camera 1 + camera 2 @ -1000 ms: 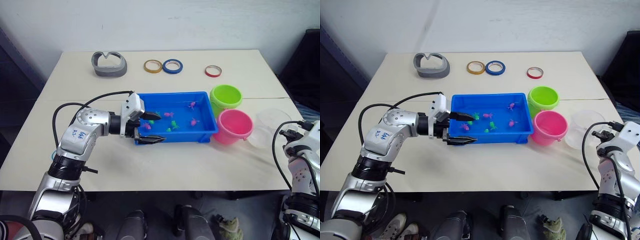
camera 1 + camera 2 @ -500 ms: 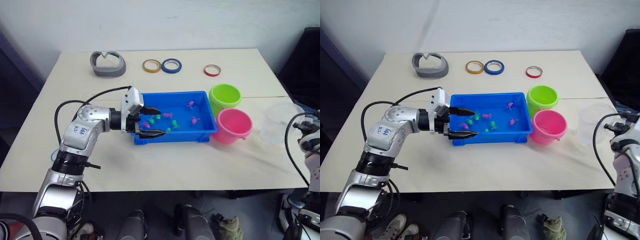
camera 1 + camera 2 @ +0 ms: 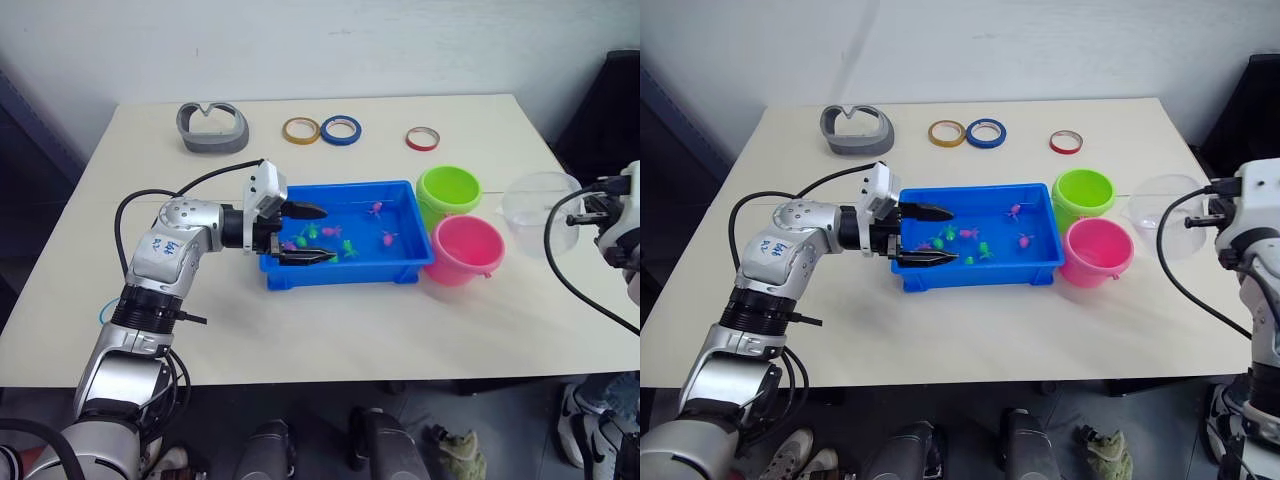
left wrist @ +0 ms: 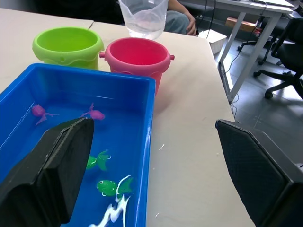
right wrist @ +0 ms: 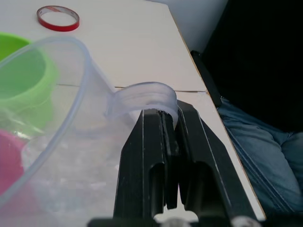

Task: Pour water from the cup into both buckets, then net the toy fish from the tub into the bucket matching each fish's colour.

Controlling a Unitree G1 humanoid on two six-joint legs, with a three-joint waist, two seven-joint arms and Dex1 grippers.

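The right fingers (image 5: 170, 142) are clamped on the handle tab of the clear cup (image 3: 540, 212), held above the table (image 3: 330, 330) just beside the lime green bucket (image 3: 450, 195) and pink bucket (image 3: 465, 250). The left fingers (image 3: 300, 233) are spread wide (one each side of the near wall) at the blue tub (image 3: 405, 272), where pink and green toy fish (image 3: 385, 239) lie.

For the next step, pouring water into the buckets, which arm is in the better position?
The right arm. The right gripper is shut on the cup, lifted beside the green bucket and pink bucket. The left gripper is open and holds nothing, over the tub's left end.
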